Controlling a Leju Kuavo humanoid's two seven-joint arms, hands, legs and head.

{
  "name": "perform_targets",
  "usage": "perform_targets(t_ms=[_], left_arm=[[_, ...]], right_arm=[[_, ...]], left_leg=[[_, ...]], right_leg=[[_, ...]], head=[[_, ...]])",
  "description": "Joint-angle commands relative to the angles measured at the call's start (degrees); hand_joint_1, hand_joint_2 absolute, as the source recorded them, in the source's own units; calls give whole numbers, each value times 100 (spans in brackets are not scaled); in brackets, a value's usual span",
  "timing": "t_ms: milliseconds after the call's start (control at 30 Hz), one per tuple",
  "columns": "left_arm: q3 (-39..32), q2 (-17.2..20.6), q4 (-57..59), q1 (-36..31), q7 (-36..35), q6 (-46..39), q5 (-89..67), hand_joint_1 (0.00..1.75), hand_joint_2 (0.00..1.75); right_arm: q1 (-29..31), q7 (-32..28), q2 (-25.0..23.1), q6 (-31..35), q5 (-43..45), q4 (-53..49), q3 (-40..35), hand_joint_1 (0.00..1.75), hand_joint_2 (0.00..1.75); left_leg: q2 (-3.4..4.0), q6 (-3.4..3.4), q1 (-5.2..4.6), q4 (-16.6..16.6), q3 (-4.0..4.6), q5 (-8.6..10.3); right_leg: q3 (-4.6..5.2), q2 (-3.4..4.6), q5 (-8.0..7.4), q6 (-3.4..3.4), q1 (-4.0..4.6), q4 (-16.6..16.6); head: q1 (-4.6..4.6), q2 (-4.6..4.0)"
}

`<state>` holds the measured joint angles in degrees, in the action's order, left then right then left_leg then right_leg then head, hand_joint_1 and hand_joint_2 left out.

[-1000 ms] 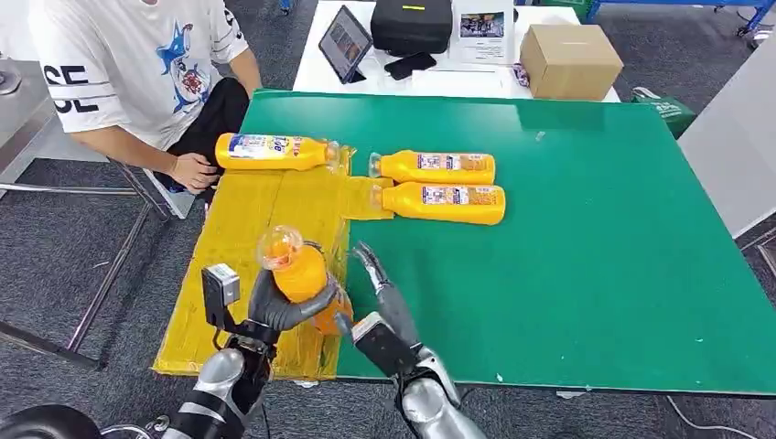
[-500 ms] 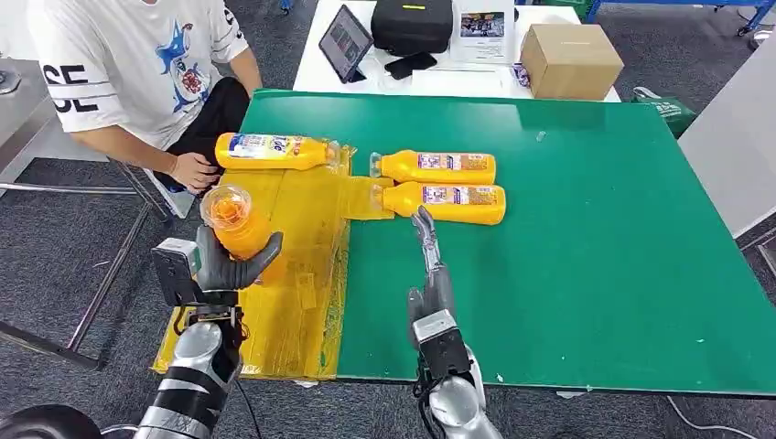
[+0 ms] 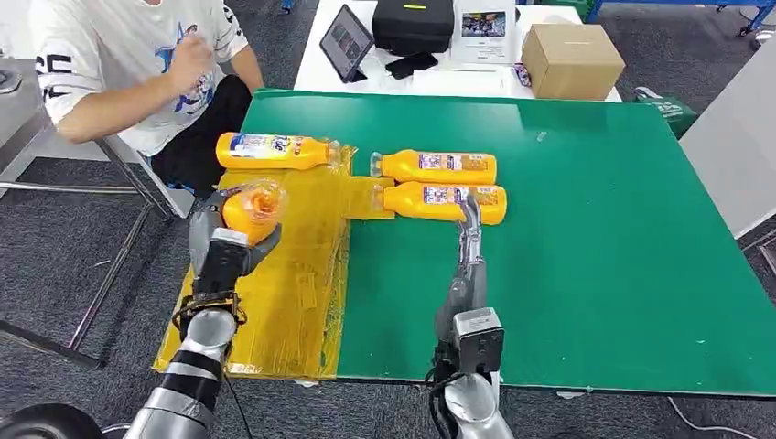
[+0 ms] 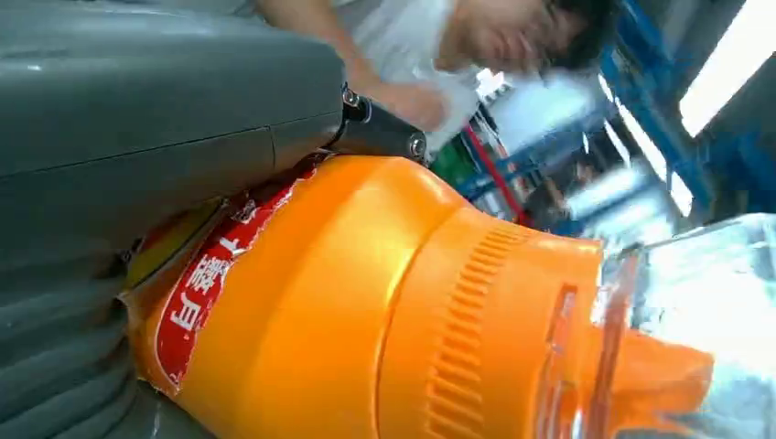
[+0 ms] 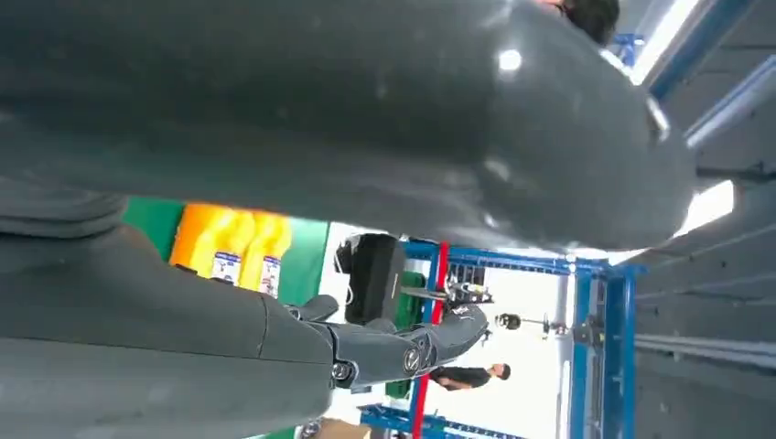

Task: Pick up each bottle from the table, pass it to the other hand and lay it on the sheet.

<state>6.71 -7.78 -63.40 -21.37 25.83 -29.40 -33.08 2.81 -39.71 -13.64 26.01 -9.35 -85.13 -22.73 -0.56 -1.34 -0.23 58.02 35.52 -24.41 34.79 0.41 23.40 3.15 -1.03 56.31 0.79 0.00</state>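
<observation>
L hand point(image 3: 222, 245) grips bottle point(image 3: 249, 208) over yellow sheet point(image 3: 302, 274).
R hand point(image 3: 469, 240) fingers straight, holding nothing, tips by nearer of two bottles point(image 3: 446, 200) near table point(image 3: 595, 229) far-left corner.

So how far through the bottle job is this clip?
One bottle already lies on the yellow sheet. The left hand holds a second bottle over the sheet. The empty right hand reaches toward two bottles on the green table.
</observation>
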Motion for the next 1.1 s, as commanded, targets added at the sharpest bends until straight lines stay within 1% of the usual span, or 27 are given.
perform_targets(t_ms=[33,67,133,167,200,233,333,367,400,433,500,533,567,667,733,767,800,833,933,967,1100], left_arm=[[681,709,2942,-1365,-502,-395,-2035,175,175],[688,747,3066,-1442,-544,-161,-2160,175,175],[704,809,3196,-1529,-575,128,-2260,175,175],[730,833,3246,-1571,-647,205,-2361,175,175],[829,873,3300,-1603,-766,148,-2611,175,175],[829,873,3300,-1603,-766,148,-2611,175,175],[829,873,3300,-1603,-766,148,-2611,175,175],[916,890,3413,-1673,-845,386,-2752,175,175],[852,880,3430,-1679,-809,500,-2685,175,175],[696,894,3491,-1665,-674,846,-2464,175,175],[758,990,3604,-1684,-601,1013,-2539,175,175],[757,1019,3702,-1729,-629,1152,-2543,175,175],[755,1046,3824,-1804,-627,1449,-2513,175,175],[760,1142,3943,-1926,-647,1677,-2539,175,175],[766,1164,4011,-1974,-641,1825,-2539,175,175],[729,1166,4019,-1963,-607,1910,-2492,175,175],[801,1188,4030,-1956,-583,2008,-2549,175,175],[823,1188,4025,-1921,-550,2027,-2559,175,175],[824,1177,4019,-1891,-536,2006,-2556,175,175],[824,1177,4019,-1891,-536,2006,-2556,175,175],[824,1177,4019,-1891,-536,2006,-2556,175,175]], right_arm=[[273,85,54,-105,142,248,172,0,0],[294,121,65,-160,164,290,165,0,0],[314,150,68,-224,172,351,150,0,0],[324,158,68,-255,173,369,145,0,0],[327,160,66,-271,169,377,144,0,0],[327,160,66,-271,169,377,144,0,0],[327,160,66,-271,169,377,144,0,0],[326,183,78,-311,170,380,136,0,0],[324,196,77,-332,176,388,142,0,0],[288,205,70,-373,172,437,177,0,0],[287,187,63,-441,193,508,192,0,0],[302,213,52,-507,235,568,207,0,0],[331,244,36,-572,255,660,224,0,0],[400,311,-4,-712,319,945,244,0,0],[426,342,-27,-798,372,1086,245,0,0],[443,349,-34,-834,375,1171,238,0,0],[453,353,-46,-854,381,1222,237,0,0],[458,358,-56,-878,398,1264,241,0,0],[461,358,-57,-880,398,1274,243,0,0],[461,358,-57,-880,398,1274,243,0,0],[461,358,-57,-880,398,1274,243,0,0]], left_leg=[[7,9,7,-4,-22,0],[22,13,13,-3,-33,-5],[14,9,5,-3,-16,0],[17,14,13,-2,-28,-4],[18,15,9,-2,-20,1],[19,19,15,1,-29,-5],[19,13,12,0,-15,-1],[23,16,16,1,-26,-7],[20,14,14,1,-17,-3],[15,12,12,1,-9,1],[17,14,14,0,-19,-2],[15,12,10,-3,-11,2],[16,12,10,-2,-8,2],[21,17,18,-1,-21,-1],[19,14,10,-3,-12,3],[31,24,25,-1,-39,-6],[30,18,15,-3,-22,0],[34,21,19,-5,-35,-3],[20,20,7,-6,-19,8],[25,24,15,-6,-31,3],[19,23,12,-4,-20,9]], right_leg=[[-23,0,-1,-11,8,-6],[-32,8,-2,-17,14,-9],[-13,4,-3,-9,6,-2],[-27,3,0,-16,14,-5],[-18,3,-1,-11,10,-3],[-30,3,3,-16,17,-3],[-15,7,-1,-9,11,-1],[-27,9,2,-13,16,-2],[-17,7,1,-10,13,-1],[-10,3,-1,-7,10,1],[-20,7,0,-10,13,-3],[-11,8,-2,-8,8,-3],[-8,10,-3,-7,8,-2],[-24,10,-2,-15,17,-6],[-13,13,-4,-10,9,-2],[-41,18,-2,-24,25,-8],[-19,20,-6,-14,14,-4],[-31,22,-5,-19,19,-7],[-11,11,-4,-9,5,7],[-24,13,-3,-15,14,2],[-13,11,-3,-8,8,10]], head=[[-2,0],[-2,0],[-2,0],[-2,0],[-2,0],[-2,0],[-2,0],[-4,0],[-2,0],[-2,0],[-2,0],[0,0],[-2,0],[-2,0],[-2,0],[0,0],[-4,0],[-2,0],[-2,0],[-4,0],[-2,0]])
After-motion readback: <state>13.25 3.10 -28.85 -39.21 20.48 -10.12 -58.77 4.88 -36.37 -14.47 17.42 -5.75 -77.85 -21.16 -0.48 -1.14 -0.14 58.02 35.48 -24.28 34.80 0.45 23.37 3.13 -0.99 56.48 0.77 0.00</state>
